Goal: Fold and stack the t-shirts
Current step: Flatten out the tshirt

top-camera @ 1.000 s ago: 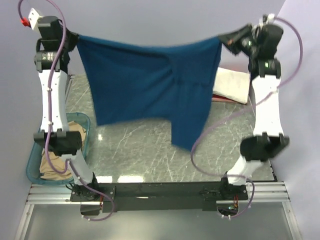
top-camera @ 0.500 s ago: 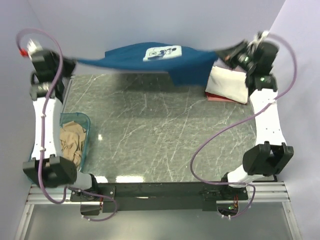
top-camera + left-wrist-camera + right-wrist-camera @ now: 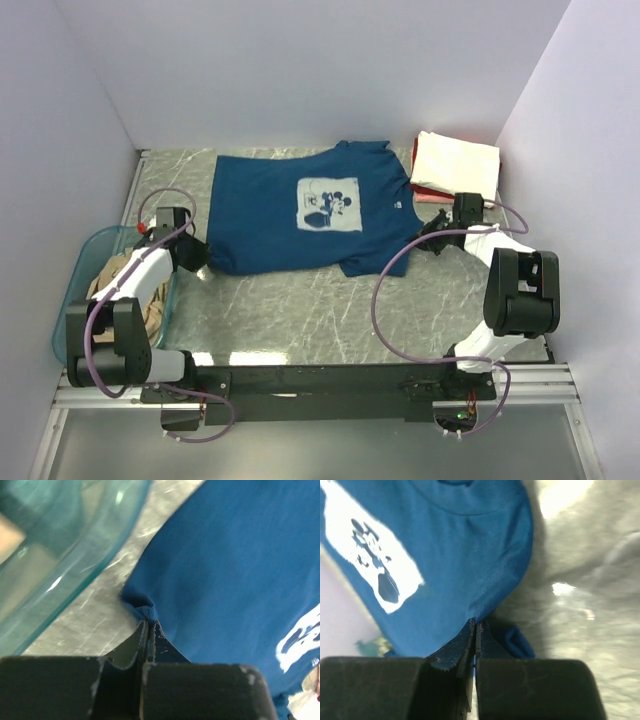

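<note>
The navy blue t-shirt (image 3: 300, 210) lies spread flat on the marble table, its pale mouse print (image 3: 328, 203) facing up. My left gripper (image 3: 203, 253) is low at the shirt's near-left corner, shut on a pinch of blue cloth (image 3: 145, 611). My right gripper (image 3: 424, 238) is low at the shirt's right edge, shut on the blue cloth (image 3: 479, 615). A folded cream t-shirt (image 3: 455, 163) lies on a red one (image 3: 430, 195) at the back right. Tan cloth (image 3: 125, 290) sits in the teal tub.
The translucent teal tub (image 3: 82, 265) stands at the table's left edge, right beside my left arm; its wall (image 3: 65, 560) fills the upper left of the left wrist view. Pale walls close the back and sides.
Both arms swung the hanging shirt away from me and lowered it. It went from held up in the air to lying flat on the table, print up. Both grippers came down low.
</note>
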Controlling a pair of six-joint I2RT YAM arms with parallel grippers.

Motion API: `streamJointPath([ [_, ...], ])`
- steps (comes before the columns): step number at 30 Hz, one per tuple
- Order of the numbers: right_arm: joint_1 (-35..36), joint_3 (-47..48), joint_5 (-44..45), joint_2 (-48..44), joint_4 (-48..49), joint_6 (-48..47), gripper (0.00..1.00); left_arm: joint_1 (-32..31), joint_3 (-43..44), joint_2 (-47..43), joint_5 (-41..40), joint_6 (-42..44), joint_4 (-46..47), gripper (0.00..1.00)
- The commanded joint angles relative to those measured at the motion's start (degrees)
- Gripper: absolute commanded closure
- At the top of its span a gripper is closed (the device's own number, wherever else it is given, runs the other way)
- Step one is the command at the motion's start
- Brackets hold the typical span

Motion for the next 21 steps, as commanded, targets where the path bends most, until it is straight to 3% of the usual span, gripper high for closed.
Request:
streamJointPath([
  [1,-1.12,-0.73,4.14,-1.23,3.07,-4.56,0.96,-0.85,-1.86,-3.75,-4.63,-2.29,2.57,1.00],
  [4,-1.03,-2.13,5.98,-4.12,2.37,-6.32,0.74,-1.64,-3.09,-4.63,-5.60,-2.47,2.48,1.00],
  [5,-1.03,-2.92,6.51,-5.09,2.11,-6.93,0.59,-1.91,-3.18,-4.90,-5.60,-2.38,2.48,1.00],
  [8,-0.95,-4.32,9.32,-9.92,0.18,-8.16,0.47,-2.43,-3.01,-5.51,-5.95,-2.12,1.61,1.00],
  [15,2.99,-14.60,13.97,-28.01,-1.23,-8.60,0.47,-2.44,-2.31,-7.97,-6.30,-0.01,0.20,1.00],
  [21,25.66,-13.74,27.58,-28.40,-3.87,-8.25,0.50,-2.43,-2.39,-8.33,-6.48,1.49,-0.33,1.00],
])
